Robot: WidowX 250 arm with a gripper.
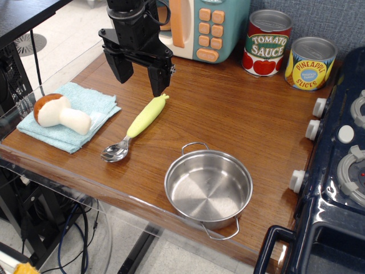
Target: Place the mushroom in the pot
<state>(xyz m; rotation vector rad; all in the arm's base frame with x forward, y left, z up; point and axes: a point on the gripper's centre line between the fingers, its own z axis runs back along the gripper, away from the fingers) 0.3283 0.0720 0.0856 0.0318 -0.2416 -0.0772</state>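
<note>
The mushroom (59,113) lies on its side on a light blue cloth (85,105) at the table's left edge, reddish-brown cap to the left, cream stem pointing right. The pot (209,186) stands empty near the front edge, shiny steel with two wire loop handles. My black gripper (140,79) hangs open and empty above the table, behind and to the right of the mushroom, its fingers pointing down near the handle end of a spoon.
A spoon (137,128) with a yellow-green handle lies between cloth and pot. A tomato sauce can (267,44) and a pineapple can (309,64) stand at the back right. A toy microwave (206,27) is behind the gripper. A toy stove (342,171) borders the right side.
</note>
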